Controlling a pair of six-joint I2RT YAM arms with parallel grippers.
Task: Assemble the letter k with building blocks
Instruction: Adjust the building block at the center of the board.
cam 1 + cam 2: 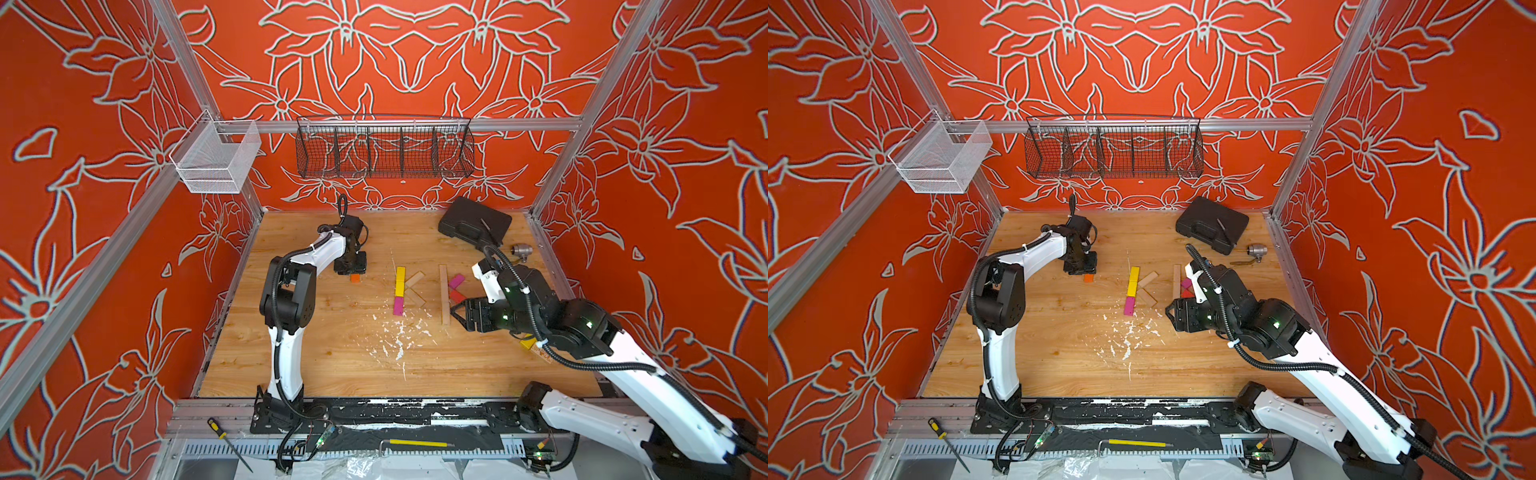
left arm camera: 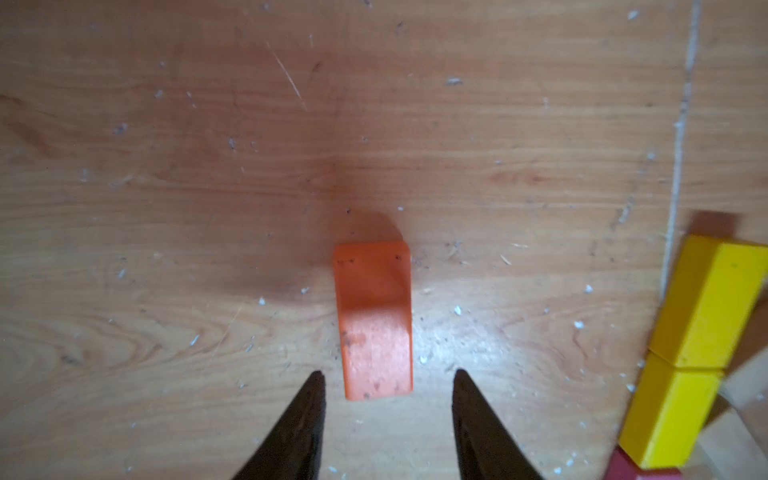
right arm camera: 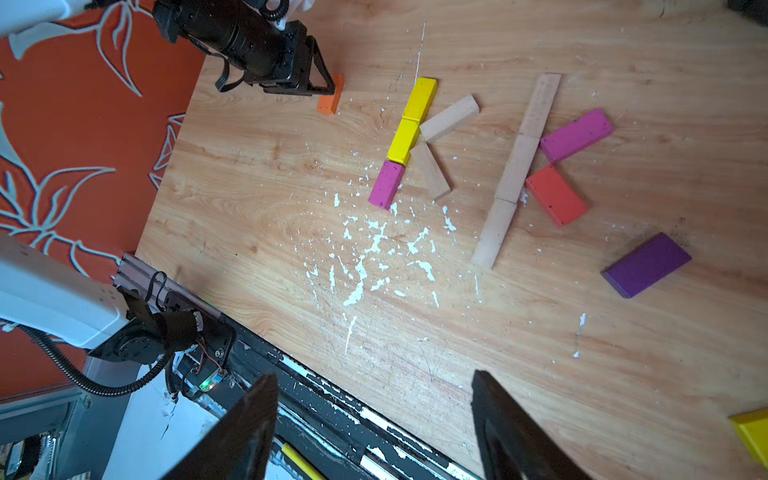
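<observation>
An orange block (image 2: pixel 376 320) (image 1: pixel 355 278) lies on the wooden table at the back left. My left gripper (image 2: pixel 386 374) (image 1: pixel 351 272) hangs over it, open, one fingertip on each side of its near end, touching nothing. In the middle, two yellow blocks (image 3: pixel 413 120), a magenta block (image 3: pixel 386 185) and two plain wood blocks (image 3: pixel 449 118) form a K. Right of it, a line of plain wood blocks (image 3: pixel 517 166) with a magenta block (image 3: pixel 575 135) and a red block (image 3: pixel 557 195) forms a second K. My right gripper (image 3: pixel 374 374) (image 1: pixel 457 318) is open and empty beside it.
A purple block (image 3: pixel 646 266) and a yellow block (image 3: pixel 754 432) lie loose near the right arm. A black case (image 1: pixel 473 226) and a silver fitting (image 1: pixel 521 250) sit at the back right. White flecks (image 1: pixel 399 336) mark the table. A wire basket (image 1: pixel 384 151) hangs on the back wall.
</observation>
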